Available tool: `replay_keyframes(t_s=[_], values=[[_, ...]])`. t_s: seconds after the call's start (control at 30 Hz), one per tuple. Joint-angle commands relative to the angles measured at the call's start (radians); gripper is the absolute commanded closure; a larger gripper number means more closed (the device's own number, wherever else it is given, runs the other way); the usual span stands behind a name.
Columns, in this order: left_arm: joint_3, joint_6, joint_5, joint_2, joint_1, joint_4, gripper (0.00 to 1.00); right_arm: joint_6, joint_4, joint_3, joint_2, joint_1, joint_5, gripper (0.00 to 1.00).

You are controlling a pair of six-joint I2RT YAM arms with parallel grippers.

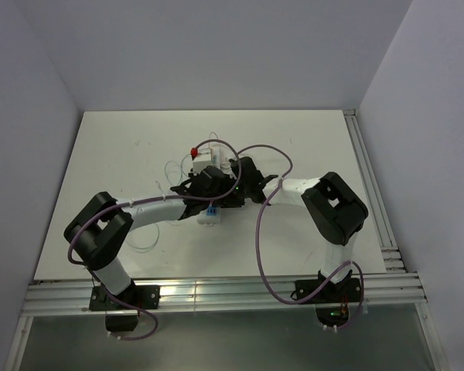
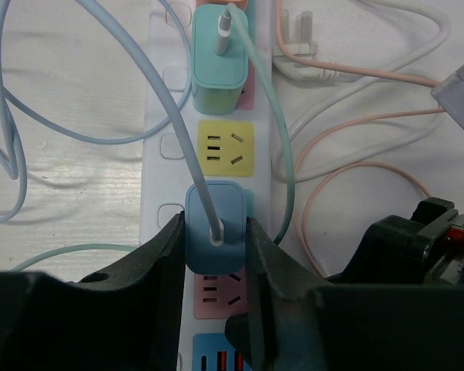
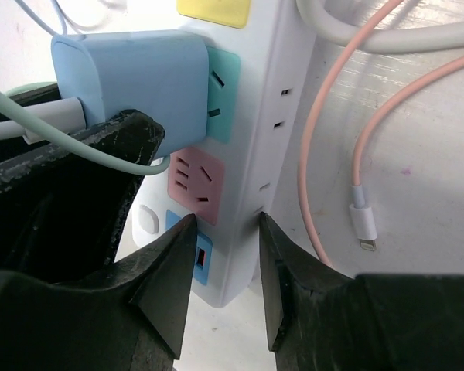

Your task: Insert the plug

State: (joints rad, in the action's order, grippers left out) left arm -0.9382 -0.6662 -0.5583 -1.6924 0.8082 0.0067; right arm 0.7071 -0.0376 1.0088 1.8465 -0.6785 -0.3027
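1. Left end effector (image 2: 216, 239) clamped on the blue plug (image 2: 215, 212), one finger down each side, pale cable (image 2: 170, 116) running out of its back.
2. Right end effector (image 3: 226, 247) at the USB end of the power strip (image 3: 282, 100), one finger over its top face, the other at one long side. Can't tell if actually squeezing or just about to.
3. Plug sitting over the teal socket (image 3: 226, 81), between the yellow socket (image 2: 226, 148) and the pink one (image 2: 216, 292). Body looks tight to the strip's face from the right wrist view, but pins hidden, so no telling if fully home.
4. Reads like the seating step: right fingers at the strip, plug lined up and probably at least partly in.
5. Next move, best guess: straight push into the socket, no tilt, strip pinned so no sliding on the counter (image 2: 62, 178), then release.
6. Further out: a teal charger (image 2: 215, 73) already plugged in up the strip, loose pink cable (image 3: 325, 154) alongside.
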Motion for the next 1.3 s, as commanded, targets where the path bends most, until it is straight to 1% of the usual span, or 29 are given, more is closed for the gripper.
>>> replay_keyframes(t_s=[0.0,0.27,0.3,0.33,0.4,0.43,0.53,0.57,0.73,0.93,0.97,1.13,1.27], values=[[0.090,-0.036,0.179,-0.118,0.051,-0.264,1.00,0.015,-0.013,-0.012,0.034,-0.010,0.054,0.57],[0.137,-0.062,0.189,-0.090,0.051,-0.222,0.99,0.040,-0.016,-0.032,0.039,-0.010,0.047,0.59],[0.141,-0.061,0.192,-0.084,0.051,-0.217,0.95,0.040,-0.018,-0.030,0.040,-0.010,0.042,0.59],[0.144,-0.058,0.190,-0.078,0.051,-0.214,0.85,0.040,-0.019,-0.029,0.042,-0.012,0.039,0.59],[0.144,-0.047,0.181,-0.050,0.051,-0.212,0.72,0.040,-0.024,-0.033,0.045,-0.010,0.027,0.59],[0.147,-0.044,0.173,-0.041,0.051,-0.214,0.61,0.038,-0.034,-0.035,0.042,-0.010,0.024,0.59],[0.148,-0.033,0.147,0.000,0.049,-0.215,0.49,0.038,-0.041,-0.035,0.037,-0.010,0.017,0.59],[0.148,-0.030,0.138,0.019,0.048,-0.217,0.47,0.037,-0.039,-0.032,0.036,-0.010,0.019,0.59],[0.148,-0.029,0.107,0.105,0.048,-0.237,0.41,0.026,-0.027,-0.024,0.026,-0.010,0.028,0.59],[0.145,-0.024,0.078,0.264,0.049,-0.272,0.39,0.028,-0.027,-0.026,0.031,-0.010,0.030,0.58],[0.142,-0.024,0.077,0.313,0.046,-0.275,0.39,0.029,-0.027,-0.026,0.033,-0.010,0.030,0.58],[0.122,0.005,0.093,0.483,0.032,-0.286,0.38,0.025,-0.025,-0.024,0.031,-0.010,0.031,0.58],[0.099,0.019,0.126,0.584,0.016,-0.300,0.37,0.009,-0.021,-0.024,0.011,-0.010,0.031,0.57]])
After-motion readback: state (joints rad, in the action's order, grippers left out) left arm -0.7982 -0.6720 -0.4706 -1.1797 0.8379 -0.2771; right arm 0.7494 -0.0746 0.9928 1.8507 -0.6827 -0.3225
